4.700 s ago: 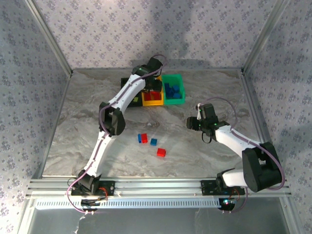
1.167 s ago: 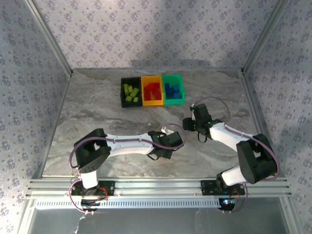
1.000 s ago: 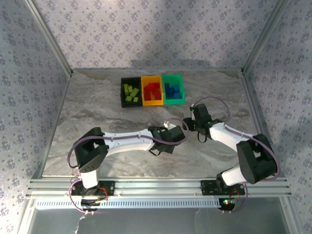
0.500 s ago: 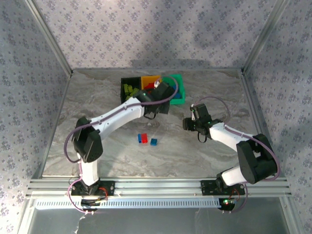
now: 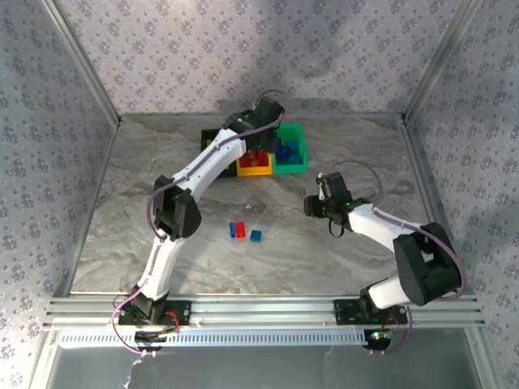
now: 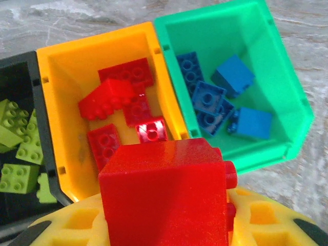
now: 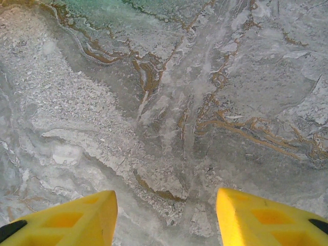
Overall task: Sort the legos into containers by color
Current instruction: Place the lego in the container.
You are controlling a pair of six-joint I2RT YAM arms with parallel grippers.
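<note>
Left jaws clench a red brick (image 6: 164,195) above the yellow-orange bin (image 6: 77,61), black bin (image 6: 18,77) and teal bin (image 6: 230,31) flanking; right jaws released, empty over open bench (image 7: 154,102); loose legos (image 5: 237,230) well apart from both.

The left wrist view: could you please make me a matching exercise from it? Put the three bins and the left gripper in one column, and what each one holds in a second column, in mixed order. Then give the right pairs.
Column A
1. black bin
2. yellow-orange bin
3. teal-green bin
4. left gripper

Column B
a. blue bricks inside
b. shut on one red brick, above the bins
c. lime green bricks inside
d. several red bricks inside

Pairs: 1-c, 2-d, 3-a, 4-b
</note>
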